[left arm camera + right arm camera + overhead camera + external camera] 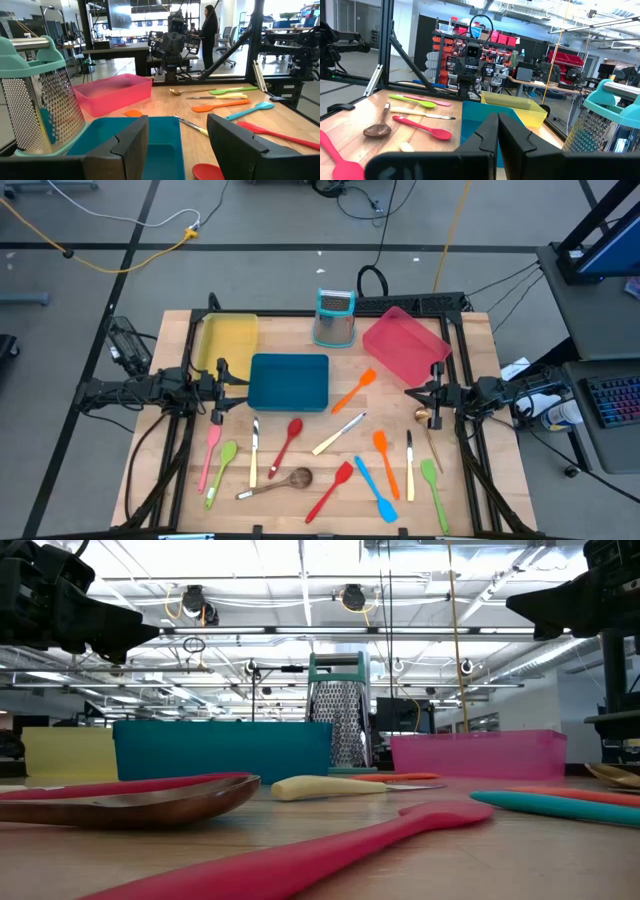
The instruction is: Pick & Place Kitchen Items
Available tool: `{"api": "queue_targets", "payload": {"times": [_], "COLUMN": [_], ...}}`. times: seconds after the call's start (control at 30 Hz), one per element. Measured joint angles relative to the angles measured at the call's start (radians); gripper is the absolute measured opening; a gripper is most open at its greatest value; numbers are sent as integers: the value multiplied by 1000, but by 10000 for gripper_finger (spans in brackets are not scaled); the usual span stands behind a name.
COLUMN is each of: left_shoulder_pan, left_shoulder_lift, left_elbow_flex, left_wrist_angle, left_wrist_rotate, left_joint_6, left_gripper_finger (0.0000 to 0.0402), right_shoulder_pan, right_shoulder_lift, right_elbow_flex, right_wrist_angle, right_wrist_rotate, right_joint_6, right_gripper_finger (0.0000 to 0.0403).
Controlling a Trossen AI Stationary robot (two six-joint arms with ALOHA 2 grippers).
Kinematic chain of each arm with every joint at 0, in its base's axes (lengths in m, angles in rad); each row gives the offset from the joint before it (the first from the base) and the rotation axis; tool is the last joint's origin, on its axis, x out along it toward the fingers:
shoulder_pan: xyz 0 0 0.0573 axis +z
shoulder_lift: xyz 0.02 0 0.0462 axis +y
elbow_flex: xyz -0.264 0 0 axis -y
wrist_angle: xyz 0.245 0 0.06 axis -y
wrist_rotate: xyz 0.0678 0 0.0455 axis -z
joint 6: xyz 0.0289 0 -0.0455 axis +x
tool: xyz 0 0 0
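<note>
From overhead, the left gripper (pixel 222 387) hovers at nine o'clock beside the blue tray (pixel 288 381), fingers spread, holding nothing. The right gripper (pixel 432 394) waits at three o'clock, clenched on nothing. The kitchen items (pixel 330 460) lie scattered from four to eight o'clock on the table (pixel 475 350).

At table height, a red utensil (pixel 130 802) lies nearest.

The left wrist camera shows the grater (pixel 37 100) beside the blue tray.

The right wrist camera shows closed fingers (pixel 485 137) empty.

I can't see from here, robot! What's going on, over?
Left gripper open, empty, beside blue tray. Right gripper shut, empty, by red tray. Utensils all on the table, trays hold none. Nothing blocking, over.
</note>
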Motion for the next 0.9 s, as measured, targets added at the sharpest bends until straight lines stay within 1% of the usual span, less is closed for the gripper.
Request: {"api": "queue_targets", "payload": {"times": [0.9], "left_shoulder_pan": [0], "left_shoulder_lift": [0], "left_elbow_flex": [0], "left_wrist_angle": [22], "left_wrist_rotate": [-8], "left_joint_6": [0], "left_gripper_finger": [207], "right_shoulder_pan": [0], "right_shoulder_lift": [0], "right_elbow_flex": [0], "right_wrist_angle": [0], "right_wrist_rotate": [0], "right_joint_6": [0], "right_gripper_finger": [4]}}
